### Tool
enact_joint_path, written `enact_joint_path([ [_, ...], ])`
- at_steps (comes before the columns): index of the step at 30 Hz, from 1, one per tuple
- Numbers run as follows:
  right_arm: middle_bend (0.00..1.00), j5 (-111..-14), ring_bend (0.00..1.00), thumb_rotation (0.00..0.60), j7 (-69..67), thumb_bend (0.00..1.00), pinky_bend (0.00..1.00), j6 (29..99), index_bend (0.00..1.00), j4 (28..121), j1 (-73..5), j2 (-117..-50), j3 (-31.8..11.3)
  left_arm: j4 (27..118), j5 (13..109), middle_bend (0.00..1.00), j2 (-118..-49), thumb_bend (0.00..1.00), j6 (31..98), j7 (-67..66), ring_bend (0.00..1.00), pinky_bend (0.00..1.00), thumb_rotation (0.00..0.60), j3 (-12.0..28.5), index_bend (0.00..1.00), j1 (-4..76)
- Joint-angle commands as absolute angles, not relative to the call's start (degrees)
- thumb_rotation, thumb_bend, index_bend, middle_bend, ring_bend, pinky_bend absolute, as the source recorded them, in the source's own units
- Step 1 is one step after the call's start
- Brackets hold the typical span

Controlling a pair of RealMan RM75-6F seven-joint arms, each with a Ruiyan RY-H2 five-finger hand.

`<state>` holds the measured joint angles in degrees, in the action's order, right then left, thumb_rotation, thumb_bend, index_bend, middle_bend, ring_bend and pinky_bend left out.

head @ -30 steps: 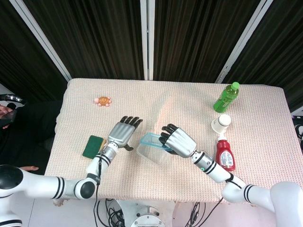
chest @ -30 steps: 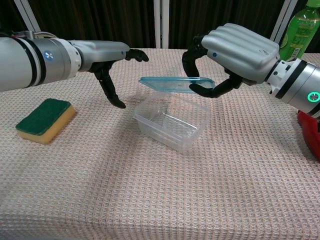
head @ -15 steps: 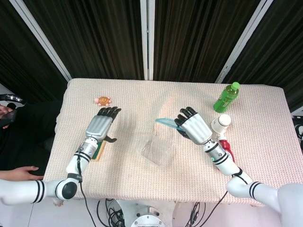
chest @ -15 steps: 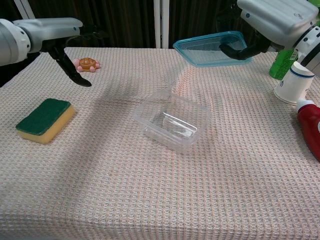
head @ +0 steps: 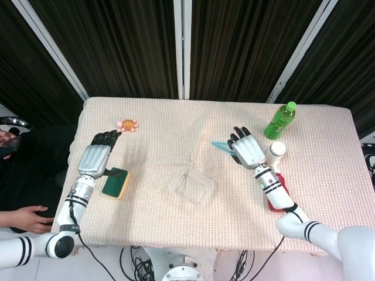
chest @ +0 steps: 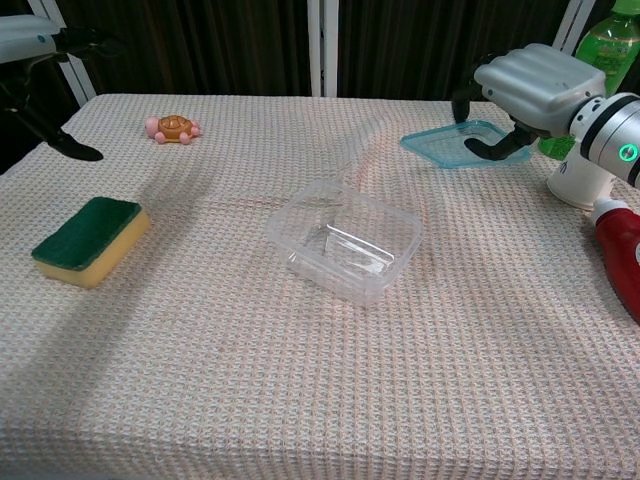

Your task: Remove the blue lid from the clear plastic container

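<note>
We see a tabletop covered in a pale waffle-weave cloth, with dark curtains behind it. The clear container sits open near the middle. Well to its right, the right robot hand grasps the blue lid low over the cloth. The left robot hand hovers released above a green sponge.

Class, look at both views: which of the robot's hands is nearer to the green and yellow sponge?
Left. The left hand hovers just behind the green and yellow sponge, holding nothing. The right hand is far across the table, holding the blue lid.
</note>
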<state>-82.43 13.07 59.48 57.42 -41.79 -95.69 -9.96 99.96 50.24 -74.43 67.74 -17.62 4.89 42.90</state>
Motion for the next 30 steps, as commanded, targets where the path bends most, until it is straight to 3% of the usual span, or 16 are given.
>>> enact_joint_path([
  [1,0.04,-74.84,0.00,0.600,15.35,0.15,0.00,51.66,0.00,72.80,-40.35,-88.73,-10.15,99.68,51.84,0.01,-73.27,0.12,68.85,-15.48,0.00,0.05,0.600,5.13,0.00,40.87],
  [5,0.00,-71.76,0.00,0.600,11.36,0.04,0.00,48.45,0.00,84.42,-38.53,-80.63,-9.61,98.24,54.24,0.01,-72.49,0.10,70.52,-12.86,0.00,0.05,0.600,5.15,0.00,38.21],
  [11,0.00,-75.15,0.00,0.600,0.73,0.04,0.00,50.57,0.00,92.45,-33.86,-72.14,-7.21,96.02,57.47,0.02,-69.99,0.08,71.21,-8.67,0.00,0.05,0.600,4.38,0.00,34.22],
  [15,0.06,-79.42,0.00,0.600,-8.02,0.04,0.00,59.46,0.00,93.61,-28.09,-68.89,-6.18,92.47,62.76,0.02,-68.09,0.08,72.39,-6.20,0.00,0.05,0.600,2.36,0.00,31.40],
  [18,0.16,-80.28,0.00,0.600,-9.69,0.07,0.04,69.59,0.00,91.83,-22.69,-69.54,-6.34,89.64,65.71,0.02,-67.01,0.08,73.78,-3.16,0.00,0.05,0.600,1.36,0.00,28.86],
  [21,0.19,-80.55,0.00,0.600,-9.65,0.10,0.05,78.25,0.00,90.49,-17.48,-69.78,-6.07,87.97,68.13,0.04,-66.50,0.08,77.85,-0.22,0.00,0.04,0.600,1.07,0.00,25.28],
  [25,0.19,-80.35,0.00,0.600,-9.32,0.11,0.05,84.92,0.00,90.84,-12.06,-68.74,-4.89,87.04,71.50,0.04,-65.59,0.08,82.22,2.93,0.00,0.02,0.600,-0.22,0.01,20.89],
  [30,0.14,-80.90,0.00,0.600,-10.50,0.11,0.04,87.38,0.00,93.14,-7.21,-65.89,-1.74,86.51,73.86,0.04,-66.07,0.08,87.69,3.31,0.00,0.02,0.600,-1.71,0.01,15.34],
])
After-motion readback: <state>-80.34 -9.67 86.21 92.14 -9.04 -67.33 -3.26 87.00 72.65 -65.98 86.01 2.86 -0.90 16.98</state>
